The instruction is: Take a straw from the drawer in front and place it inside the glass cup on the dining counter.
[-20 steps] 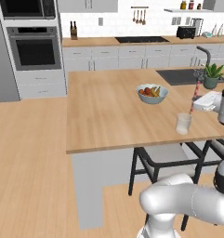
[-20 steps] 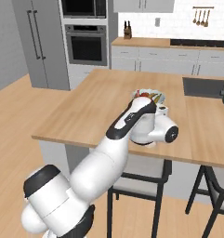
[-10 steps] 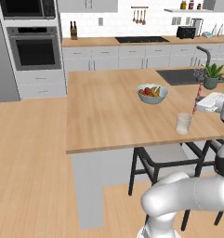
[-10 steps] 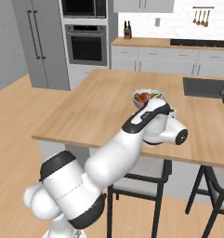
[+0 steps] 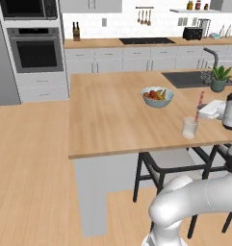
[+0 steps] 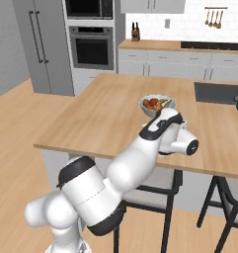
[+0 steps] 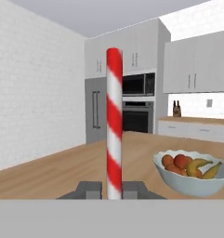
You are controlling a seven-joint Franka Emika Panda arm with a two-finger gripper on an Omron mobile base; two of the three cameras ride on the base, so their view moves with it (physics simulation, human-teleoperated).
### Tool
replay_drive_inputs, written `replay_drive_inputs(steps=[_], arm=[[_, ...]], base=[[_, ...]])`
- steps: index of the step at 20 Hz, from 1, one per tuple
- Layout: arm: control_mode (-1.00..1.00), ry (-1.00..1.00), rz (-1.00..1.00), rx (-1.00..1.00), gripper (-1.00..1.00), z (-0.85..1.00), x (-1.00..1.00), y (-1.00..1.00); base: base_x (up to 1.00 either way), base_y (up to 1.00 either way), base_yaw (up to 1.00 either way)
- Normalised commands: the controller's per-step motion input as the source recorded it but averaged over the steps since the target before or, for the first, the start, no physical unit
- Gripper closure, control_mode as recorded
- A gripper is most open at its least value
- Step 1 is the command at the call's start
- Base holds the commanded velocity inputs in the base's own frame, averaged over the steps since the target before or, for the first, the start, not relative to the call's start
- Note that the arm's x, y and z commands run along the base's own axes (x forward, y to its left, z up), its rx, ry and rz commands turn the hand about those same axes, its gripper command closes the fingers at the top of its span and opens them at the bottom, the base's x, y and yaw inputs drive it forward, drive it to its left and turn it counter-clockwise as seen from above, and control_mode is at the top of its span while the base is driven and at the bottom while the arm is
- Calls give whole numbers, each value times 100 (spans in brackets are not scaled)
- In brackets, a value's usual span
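My gripper (image 7: 113,193) is shut on the red-and-white striped straw (image 7: 114,121), which stands upright between the finger tips. In the left base view the straw (image 5: 199,104) leans slightly over the right rim of the small glass cup (image 5: 189,128) near the front edge of the wooden dining counter (image 5: 112,110). I cannot tell whether its lower end is inside the cup. My hand (image 5: 231,111) reaches in from the right edge. In the right base view my arm (image 6: 140,158) hides the cup. The drawer is out of view.
A fruit bowl (image 5: 157,96) sits mid-counter, left of the cup, and also shows as the bowl (image 7: 192,174). A potted plant (image 5: 220,79) and a sink lie beyond. Black-framed stools (image 5: 168,166) stand under the counter's front edge.
The hand has shifted a little to the right and lower in the right base view, and the elbow has swung. The straw stays by the cup, now lower and closer to its rim.
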Motion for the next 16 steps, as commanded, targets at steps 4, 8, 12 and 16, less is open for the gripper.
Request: replay_drive_inputs(steps=[4,8,12,16], arm=[[-100,0,0,0,100,-19,29,-2],[-100,0,0,0,100,-18,23,-4],[-100,0,0,0,100,-21,16,-6],[-100,0,0,0,100,-12,17,-5]], base=[[0,0,0],[0,0,0],[0,0,0],[0,0,0]])
